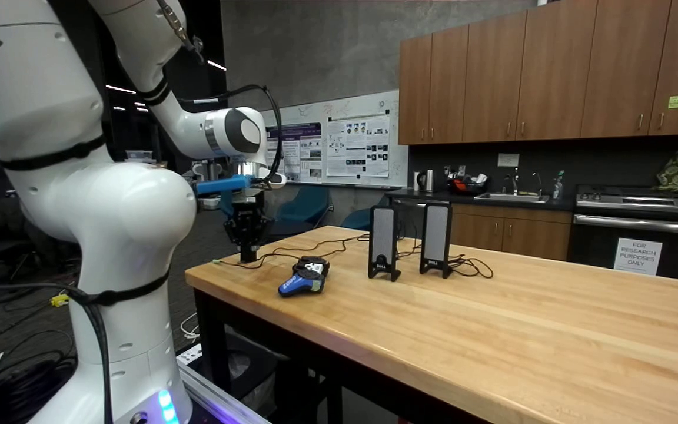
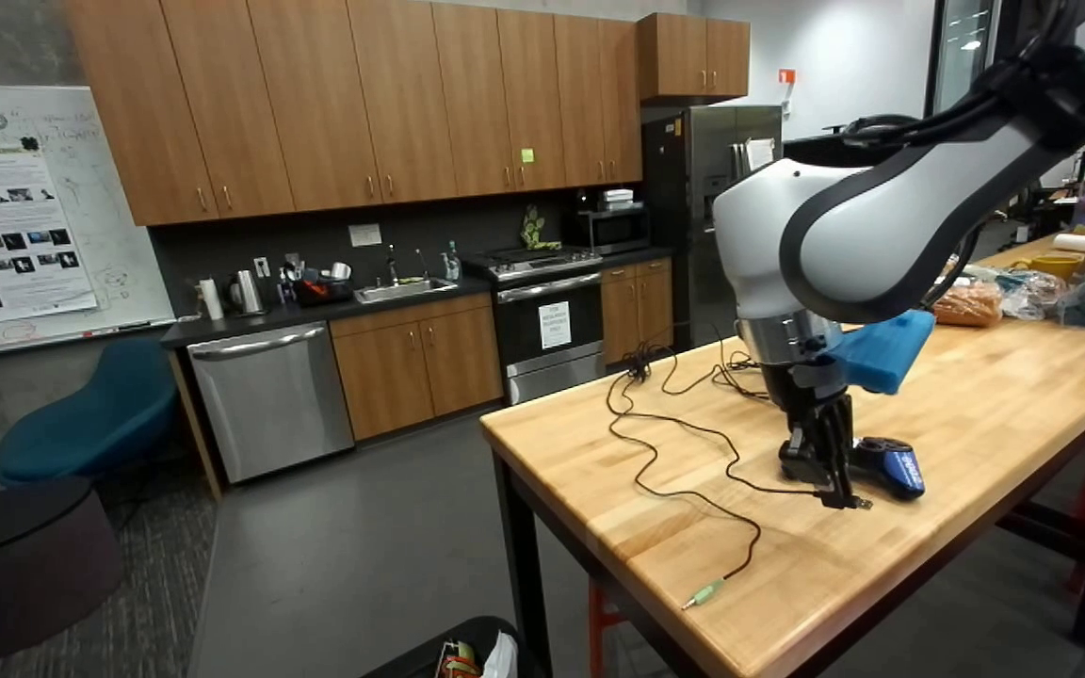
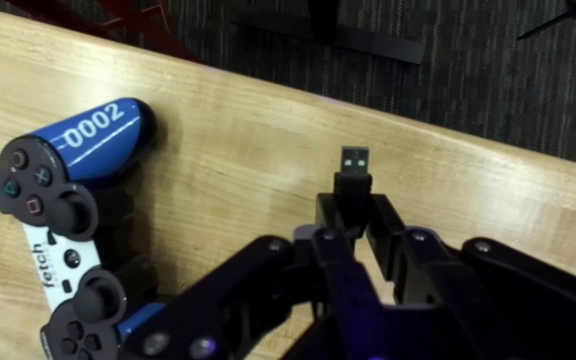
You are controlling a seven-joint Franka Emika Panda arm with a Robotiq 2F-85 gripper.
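My gripper (image 3: pixel 352 210) is opening around a black USB plug (image 3: pixel 354 162), whose metal end points out past the fingertips. In an exterior view the gripper (image 2: pixel 837 494) is low over the wooden table, with the plug's metal tip (image 2: pixel 864 505) sticking out; I cannot tell whether it touches the wood. The gripper also shows in an exterior view (image 1: pixel 249 250). A thin black cable (image 2: pixel 657 452) runs to the gripper. A blue, black and white game controller (image 3: pixel 103 135) lies beside the gripper, apart from it. It shows in both exterior views (image 1: pixel 305 275) (image 2: pixel 893 466).
Two grey-and-black speakers (image 1: pixel 382 235) (image 1: pixel 436 235) stand upright on the wooden table (image 1: pixel 492 330). A green audio plug (image 2: pixel 704 593) lies by the table corner. Bagged items (image 2: pixel 966 303) sit at the table's far end. The table edge (image 3: pixel 288 90) is close to the gripper.
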